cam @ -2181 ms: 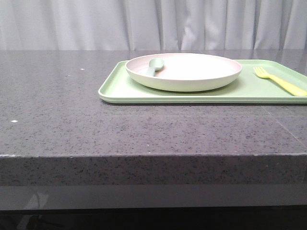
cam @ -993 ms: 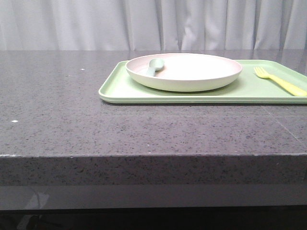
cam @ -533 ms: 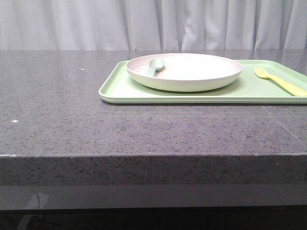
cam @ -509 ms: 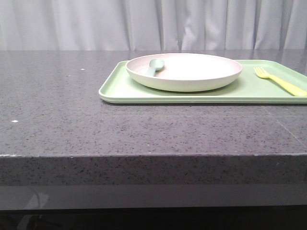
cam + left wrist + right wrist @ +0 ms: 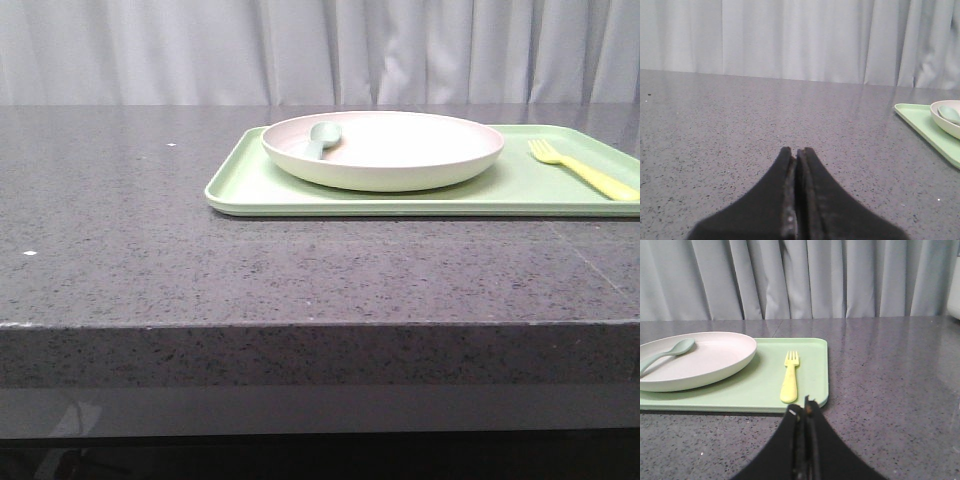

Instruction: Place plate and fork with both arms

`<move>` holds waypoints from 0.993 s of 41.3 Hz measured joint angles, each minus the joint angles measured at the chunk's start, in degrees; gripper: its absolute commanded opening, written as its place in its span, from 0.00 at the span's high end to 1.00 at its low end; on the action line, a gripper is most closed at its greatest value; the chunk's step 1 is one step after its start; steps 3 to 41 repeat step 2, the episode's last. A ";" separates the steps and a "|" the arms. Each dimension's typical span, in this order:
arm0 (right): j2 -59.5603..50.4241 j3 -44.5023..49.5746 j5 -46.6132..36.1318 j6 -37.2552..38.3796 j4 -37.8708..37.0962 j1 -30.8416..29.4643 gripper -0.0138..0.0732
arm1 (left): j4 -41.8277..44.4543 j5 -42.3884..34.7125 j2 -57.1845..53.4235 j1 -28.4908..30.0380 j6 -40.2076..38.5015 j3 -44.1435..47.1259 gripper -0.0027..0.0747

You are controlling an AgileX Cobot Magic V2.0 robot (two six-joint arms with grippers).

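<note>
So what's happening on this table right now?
Nothing is being handled yet. A plate with a spoon in it sits on a green tray, and a yellow fork lies on the tray beside the plate. The left gripper is shut over bare table, well away from the tray. The right gripper is shut too, just short of the fork's handle.

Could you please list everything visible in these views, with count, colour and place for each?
table: one, dark grey speckled, under everything
tray: one, light green, on the table, right of centre
plate: one, pinkish-cream, on the tray
spoon: one, grey-green, in the plate, at its left
fork: one, pale yellow, on the tray, right of the plate
curtain: one, pale grey, behind the table
left claw: one, black, shut, over bare table
right claw: one, black, shut, near the fork's handle
</note>
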 measured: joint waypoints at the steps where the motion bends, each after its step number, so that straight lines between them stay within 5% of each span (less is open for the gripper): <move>1: 0.00 0.00 0.00 0.00 0.00 0.00 0.94 | 0.00 0.00 0.00 0.00 0.00 0.00 0.99; 41: 0.00 0.00 0.00 0.00 0.00 0.00 0.94 | 0.00 0.00 0.00 0.00 0.00 0.00 0.99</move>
